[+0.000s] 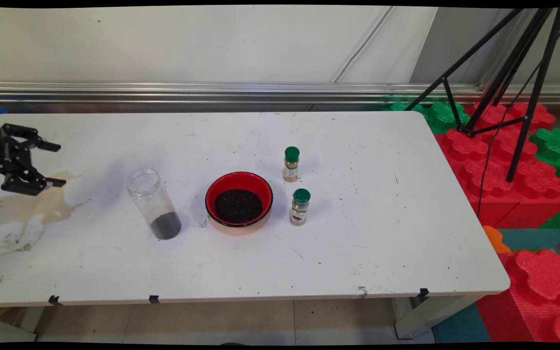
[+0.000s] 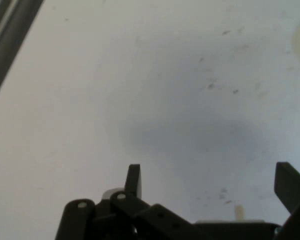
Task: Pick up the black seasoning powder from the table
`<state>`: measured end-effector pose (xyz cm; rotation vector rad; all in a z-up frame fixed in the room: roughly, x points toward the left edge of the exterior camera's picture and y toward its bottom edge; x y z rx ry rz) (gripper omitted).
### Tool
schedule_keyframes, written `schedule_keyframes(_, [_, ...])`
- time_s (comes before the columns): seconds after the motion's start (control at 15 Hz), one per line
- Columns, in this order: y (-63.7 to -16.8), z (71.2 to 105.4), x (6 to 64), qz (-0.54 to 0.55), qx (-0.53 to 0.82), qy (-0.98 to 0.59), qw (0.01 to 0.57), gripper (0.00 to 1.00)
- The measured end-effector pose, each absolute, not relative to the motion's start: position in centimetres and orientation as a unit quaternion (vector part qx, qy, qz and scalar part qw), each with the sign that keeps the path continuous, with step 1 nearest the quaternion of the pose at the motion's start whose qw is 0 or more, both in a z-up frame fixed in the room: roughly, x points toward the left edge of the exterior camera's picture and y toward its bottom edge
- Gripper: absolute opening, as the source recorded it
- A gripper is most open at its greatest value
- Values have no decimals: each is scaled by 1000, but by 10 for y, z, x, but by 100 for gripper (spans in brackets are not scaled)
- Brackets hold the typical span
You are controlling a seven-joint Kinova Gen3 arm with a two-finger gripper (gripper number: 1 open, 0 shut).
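Observation:
My black gripper (image 1: 59, 164) hangs at the table's left side, open, with nothing between its fingers. In the hand view the gripper (image 2: 212, 177) shows its two fingers wide apart over bare white table (image 2: 155, 100). The nearest thing is a clear plastic jar (image 1: 154, 203), lidless, standing to the right of the gripper with dark grains in its bottom. Right of the jar sits a red bowl (image 1: 239, 199) filled with dark grains. Two small spice bottles with green caps stand beyond the bowl, one further back (image 1: 291, 164) and one nearer (image 1: 300, 207).
A yellowish stain (image 1: 27, 206) spreads on the table below the gripper. Red and green foam blocks (image 1: 508, 160) and a black tripod (image 1: 503, 73) stand past the table's right end. A metal rail (image 1: 212, 90) runs along the wall behind.

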<state>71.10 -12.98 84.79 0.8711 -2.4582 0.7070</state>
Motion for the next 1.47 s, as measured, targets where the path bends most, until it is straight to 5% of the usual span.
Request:
schedule_keyframes(0.8, [-127,835,667,165,302,-898,276,100])
schedule_keyframes(1.47, [-139,790,647,136,269,-893,335,100])
